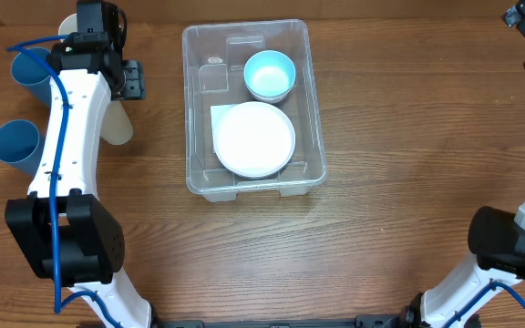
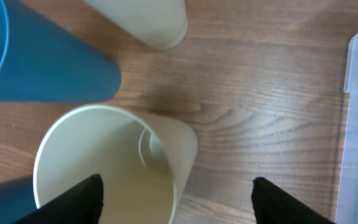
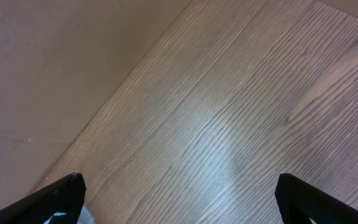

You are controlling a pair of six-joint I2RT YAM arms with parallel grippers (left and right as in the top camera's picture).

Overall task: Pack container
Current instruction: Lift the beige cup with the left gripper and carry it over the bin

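Cups crowd the left edge of the counter (image 1: 381, 228), and the left claw (image 2: 176, 205) hangs right over them, its fingers spread wide and gripping nothing. In the left wrist view a cream cup (image 2: 114, 165) stands upright, partly between the fingers and nearer the left one, its open mouth turned toward the camera and its long axis running down to the counter. A second cream cup (image 2: 151, 22) stands beyond it, and a blue cup (image 2: 48, 65) stands just beside it on the left.

The container (image 1: 187, 109) sits mid-counter, nearer the far edge, long axis running near to far, and already holds a white plate (image 1: 254, 138) and a pale blue bowl (image 1: 270, 75). From the left claw it lies off to the right, near but not touching.

The right claw (image 3: 185, 202), also spread and empty, looks down on bare wood; overhead it sits at the far right corner, well apart from everything. The left arm is plainly nearer, so the next cup is probably its job: close on the cup, then carry it rightward over the container's rim.
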